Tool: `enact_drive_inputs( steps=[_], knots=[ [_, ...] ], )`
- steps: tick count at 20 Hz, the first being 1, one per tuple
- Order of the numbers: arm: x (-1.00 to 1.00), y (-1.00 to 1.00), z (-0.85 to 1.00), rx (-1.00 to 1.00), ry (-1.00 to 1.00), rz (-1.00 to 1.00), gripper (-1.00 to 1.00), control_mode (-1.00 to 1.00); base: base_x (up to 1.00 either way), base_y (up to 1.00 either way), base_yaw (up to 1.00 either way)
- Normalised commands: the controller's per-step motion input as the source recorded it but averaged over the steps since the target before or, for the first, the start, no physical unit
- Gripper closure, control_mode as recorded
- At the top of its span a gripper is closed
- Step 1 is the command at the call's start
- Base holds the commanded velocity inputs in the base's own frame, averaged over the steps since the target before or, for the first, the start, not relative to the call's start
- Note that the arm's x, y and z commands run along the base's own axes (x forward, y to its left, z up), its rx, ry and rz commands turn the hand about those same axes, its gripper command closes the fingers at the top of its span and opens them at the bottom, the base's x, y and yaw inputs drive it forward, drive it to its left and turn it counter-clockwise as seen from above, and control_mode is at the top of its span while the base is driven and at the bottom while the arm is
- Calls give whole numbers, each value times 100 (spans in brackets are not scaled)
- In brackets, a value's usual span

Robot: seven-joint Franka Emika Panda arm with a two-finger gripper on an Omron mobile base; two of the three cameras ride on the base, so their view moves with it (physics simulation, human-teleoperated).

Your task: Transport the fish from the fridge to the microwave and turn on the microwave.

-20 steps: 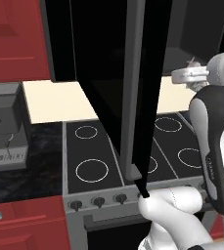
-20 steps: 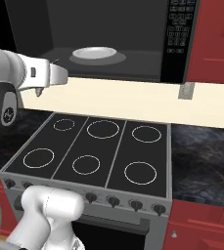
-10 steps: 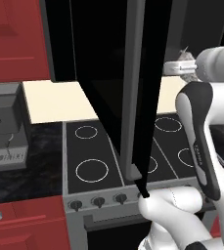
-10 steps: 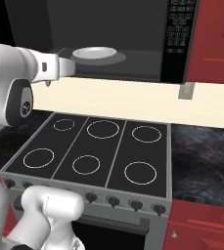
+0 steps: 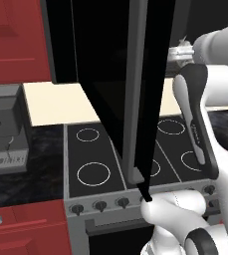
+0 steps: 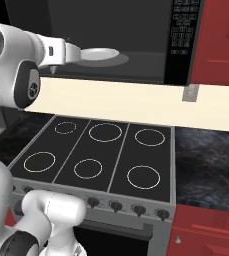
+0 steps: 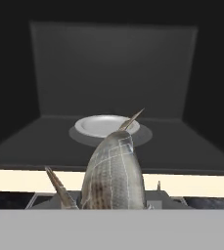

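The microwave (image 6: 136,30) stands open above the stove, its black door (image 5: 115,74) swung out toward me and its button panel (image 6: 181,35) on the right. A white plate (image 7: 106,125) rests on the floor of its grey cavity, also seen as the plate (image 6: 103,54) in the right base view. My gripper (image 6: 80,54) hovers at the cavity's front left, level with the plate, shut on the fish. The fish (image 7: 114,171) is pale grey and mottled, and its pointed fin aims at the plate. The fridge is out of view.
A black stove (image 6: 101,150) with several burners and a row of knobs lies below the microwave. A cream wall strip (image 6: 136,102) runs behind it. Red cabinets (image 6: 218,35) flank the microwave. A grey appliance (image 5: 3,129) sits on the dark counter at left.
The arm has risen and reached forward, bringing the gripper and fish from below the cavity up to its opening beside the plate. The grip has not changed.
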Motion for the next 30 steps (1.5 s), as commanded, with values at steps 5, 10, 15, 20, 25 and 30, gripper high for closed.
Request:
enact_drive_inputs(
  steps=[5, 10, 15, 20, 25, 30],
  knots=[
    [16, 0, 3, 0, 1, 0, 100, -100, 0, 0, 0],
    [13, 5, -27, -4, -5, 0, 100, -100, 0, 0, 0],
    [18, 1, -15, -1, -3, 0, 100, -100, 0, 0, 0],
    [26, 0, 0, 0, 0, 0, 100, -100, 0, 0, 0],
    [28, 0, 0, 0, 0, 0, 100, -100, 0, 0, 0],
    [31, 0, 0, 0, 0, 0, 100, -100, 0, 0, 0]
  ],
)
